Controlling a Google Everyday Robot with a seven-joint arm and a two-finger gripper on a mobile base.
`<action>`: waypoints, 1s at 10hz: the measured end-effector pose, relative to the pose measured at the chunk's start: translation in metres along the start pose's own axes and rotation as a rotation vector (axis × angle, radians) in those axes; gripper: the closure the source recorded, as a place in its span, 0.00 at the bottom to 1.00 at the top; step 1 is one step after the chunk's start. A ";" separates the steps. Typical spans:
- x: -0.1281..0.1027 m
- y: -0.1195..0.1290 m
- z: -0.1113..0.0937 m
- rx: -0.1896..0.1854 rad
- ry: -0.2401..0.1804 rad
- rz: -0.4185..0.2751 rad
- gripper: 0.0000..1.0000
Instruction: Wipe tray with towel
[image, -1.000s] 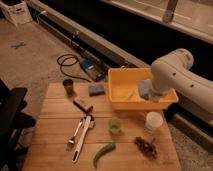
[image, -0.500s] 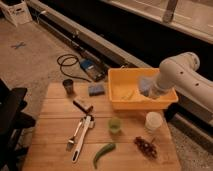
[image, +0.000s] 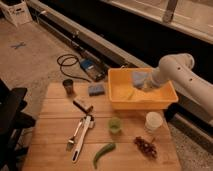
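The yellow tray (image: 119, 98) stands at the back right of the wooden table. Over it, near the middle of its far side, the grey-blue towel (image: 138, 79) hangs bunched from my gripper (image: 146, 85). The gripper is shut on the towel and reaches over the tray from the right, on the end of the white arm (image: 175, 70). I cannot tell if the towel's lower edge touches the tray's floor. The fingers are mostly hidden by the cloth and the wrist.
On the table are a blue sponge (image: 96, 89), a dark cup (image: 68, 86), a brown block (image: 83, 105), tongs (image: 80, 136), a green cup (image: 115, 125), a white cup (image: 153, 121), grapes (image: 145, 147) and a green pepper (image: 103, 153). A black chair (image: 12, 115) stands left.
The gripper with the towel has shifted slightly toward the tray's far side. Nothing on the table has moved.
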 end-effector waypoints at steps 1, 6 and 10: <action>-0.010 -0.006 0.009 -0.015 -0.010 -0.012 1.00; -0.012 -0.008 0.013 -0.024 -0.004 -0.017 1.00; 0.013 -0.030 0.011 0.090 -0.008 0.030 1.00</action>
